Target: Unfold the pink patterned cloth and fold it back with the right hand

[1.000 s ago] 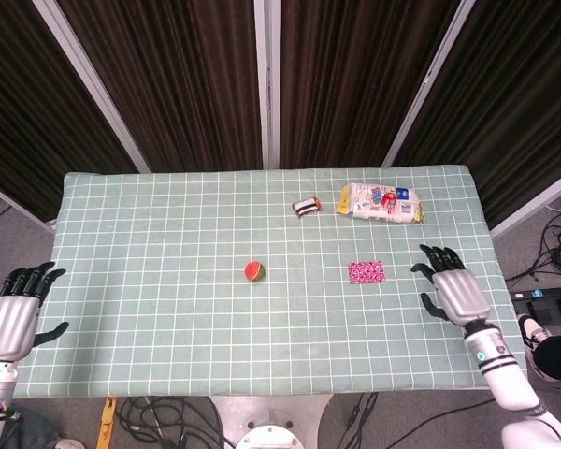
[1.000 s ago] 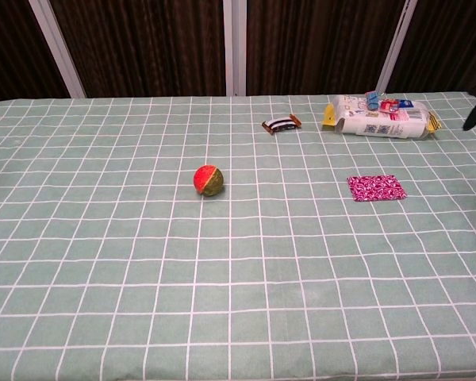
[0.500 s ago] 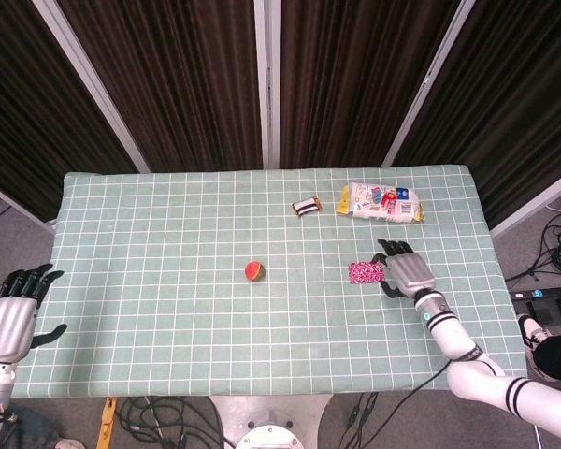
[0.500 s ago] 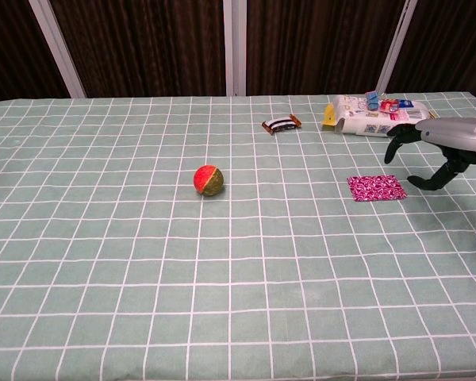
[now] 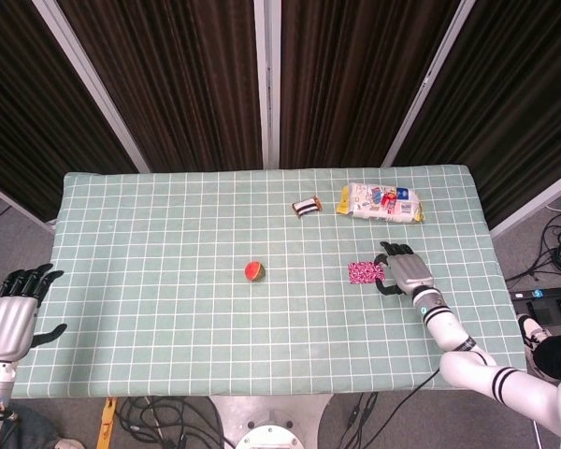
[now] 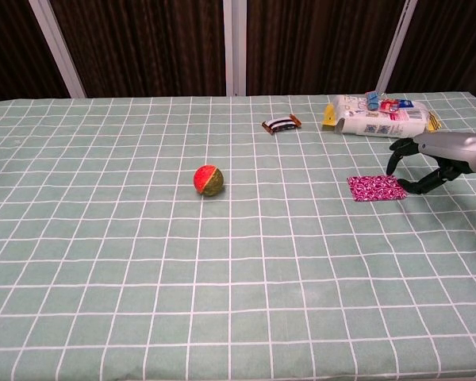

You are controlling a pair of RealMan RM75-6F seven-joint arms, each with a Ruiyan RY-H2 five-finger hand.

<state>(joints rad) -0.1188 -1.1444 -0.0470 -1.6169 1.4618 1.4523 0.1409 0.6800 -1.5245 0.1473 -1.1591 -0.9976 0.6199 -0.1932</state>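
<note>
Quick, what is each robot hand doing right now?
Left hand: open, holding nothing.
Right hand: open, at the pink cloth's edge, not gripping.

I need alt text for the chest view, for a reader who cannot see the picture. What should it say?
The right hand reaches in from the right edge, fingers spread and curved at the right end of a small folded pink patterned cloth lying flat on a green checked tablecloth. Further left sits a red and green ball; a white snack packet and a small striped item lie at the back.

Two cameras of mine, both facing out over the table [image 5: 168, 309].
My head is looking steeply down from high; my chest is looking low and near, sharing my right hand [image 6: 440, 159] beside the pink cloth [image 6: 375, 188].
</note>
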